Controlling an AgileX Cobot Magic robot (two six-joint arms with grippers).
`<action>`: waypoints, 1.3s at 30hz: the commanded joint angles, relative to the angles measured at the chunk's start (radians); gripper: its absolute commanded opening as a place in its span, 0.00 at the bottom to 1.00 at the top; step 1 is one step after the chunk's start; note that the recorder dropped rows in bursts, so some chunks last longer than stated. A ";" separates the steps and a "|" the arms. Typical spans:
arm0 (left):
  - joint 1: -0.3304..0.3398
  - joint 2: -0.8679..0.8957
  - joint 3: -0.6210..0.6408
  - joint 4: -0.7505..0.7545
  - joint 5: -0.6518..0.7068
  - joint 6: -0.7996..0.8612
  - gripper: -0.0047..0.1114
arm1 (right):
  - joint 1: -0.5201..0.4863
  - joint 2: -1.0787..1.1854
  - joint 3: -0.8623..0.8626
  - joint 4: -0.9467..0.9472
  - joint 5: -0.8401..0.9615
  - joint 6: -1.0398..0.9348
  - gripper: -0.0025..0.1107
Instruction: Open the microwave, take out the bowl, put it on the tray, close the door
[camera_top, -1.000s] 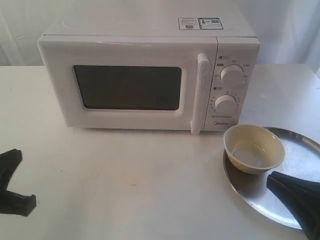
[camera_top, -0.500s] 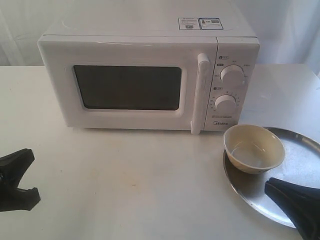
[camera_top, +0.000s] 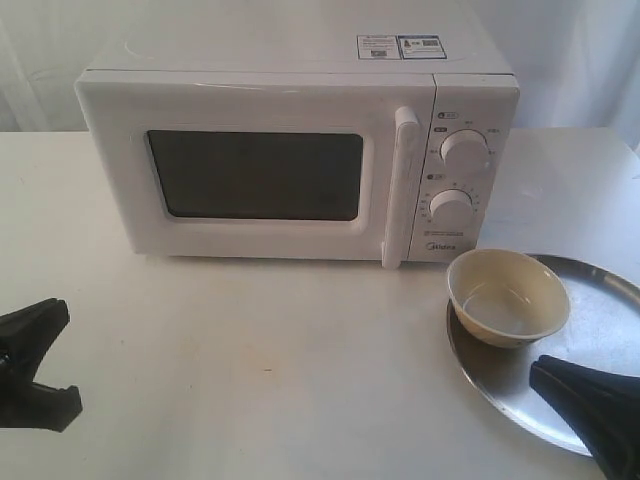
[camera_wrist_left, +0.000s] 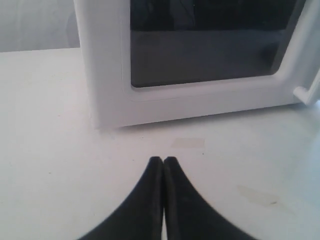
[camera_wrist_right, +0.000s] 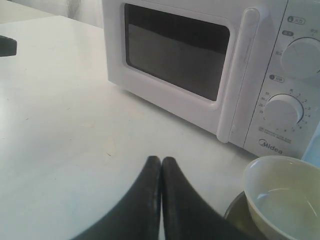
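The white microwave (camera_top: 300, 150) stands at the back of the table, and its door (camera_top: 255, 175) is shut flush, with the bar handle (camera_top: 400, 185) beside the two dials. The cream bowl (camera_top: 508, 297) rests upright on the back-left part of the silver tray (camera_top: 605, 300), to the right of and in front of the microwave. My left gripper (camera_top: 40, 335) hovers low at the table's front left, fingers together and empty (camera_wrist_left: 163, 159). My right gripper (camera_top: 542, 370) hangs over the tray's front, just in front of the bowl (camera_wrist_right: 285, 200), shut and empty (camera_wrist_right: 161, 159).
White table (camera_top: 270, 350) stretches between the two grippers in front of the microwave. A pale curtain wall stands behind it. The tray reaches the right edge of the exterior view.
The left gripper has slid a little to the right. The right gripper has stayed in place. Bowl, tray and door have not moved.
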 joint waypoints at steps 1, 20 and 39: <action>0.008 -0.012 0.007 0.039 0.152 0.198 0.04 | 0.000 -0.006 0.004 -0.008 0.000 0.005 0.02; 0.742 -0.813 0.031 0.233 1.063 0.213 0.04 | 0.000 -0.006 0.004 -0.008 0.000 0.004 0.02; 0.767 -0.988 0.031 0.158 1.140 0.152 0.04 | 0.000 -0.006 0.004 -0.008 -0.007 0.004 0.02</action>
